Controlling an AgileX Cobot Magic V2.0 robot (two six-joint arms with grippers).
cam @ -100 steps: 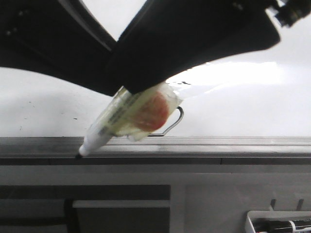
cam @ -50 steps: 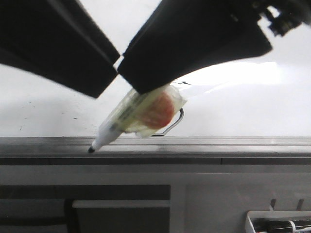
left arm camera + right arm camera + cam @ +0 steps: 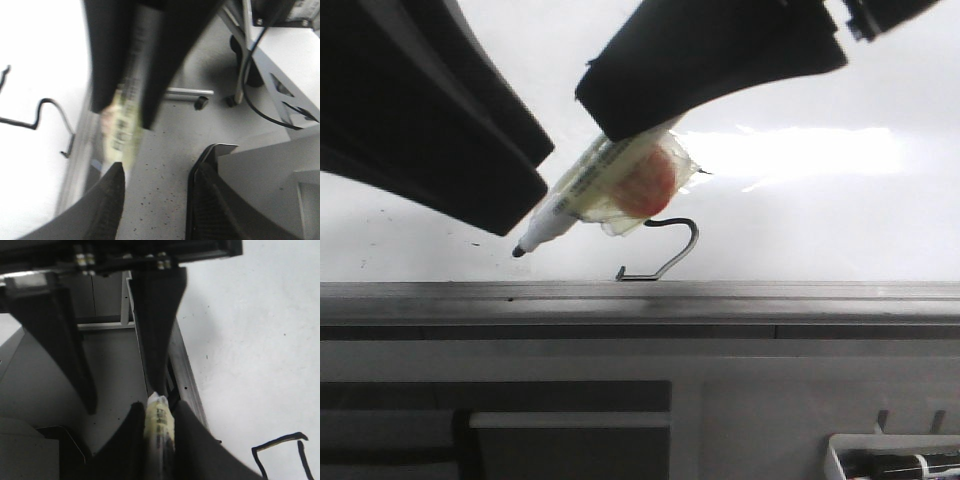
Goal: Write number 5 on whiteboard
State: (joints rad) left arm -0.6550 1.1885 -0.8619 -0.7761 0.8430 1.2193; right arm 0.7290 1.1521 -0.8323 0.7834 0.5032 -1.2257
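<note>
The whiteboard [image 3: 840, 220] stands upright with its grey rail [image 3: 720, 295] along the bottom edge. The number 5 [image 3: 667, 252] is a thin black line just above the rail; it also shows in the left wrist view [image 3: 47, 120] and the right wrist view [image 3: 280, 450]. My right gripper [image 3: 159, 440] is shut on a white marker [image 3: 590, 190] wrapped in clear tape with a red patch. The marker's black tip [image 3: 518, 251] hangs just in front of the board, left of the 5. My left gripper [image 3: 155, 200] is open and empty, close beside the marker.
Beyond the rail is grey speckled floor [image 3: 165, 150] with a caster and cables. A white tray [image 3: 895, 462] with a spare marker sits low at the right. The board [image 3: 250, 330] carries a few dark specks.
The right gripper has tilted the marker up and slightly right; its tip has left the rail and now hangs in front of the board. The 5's hook and tail are now uncovered.
</note>
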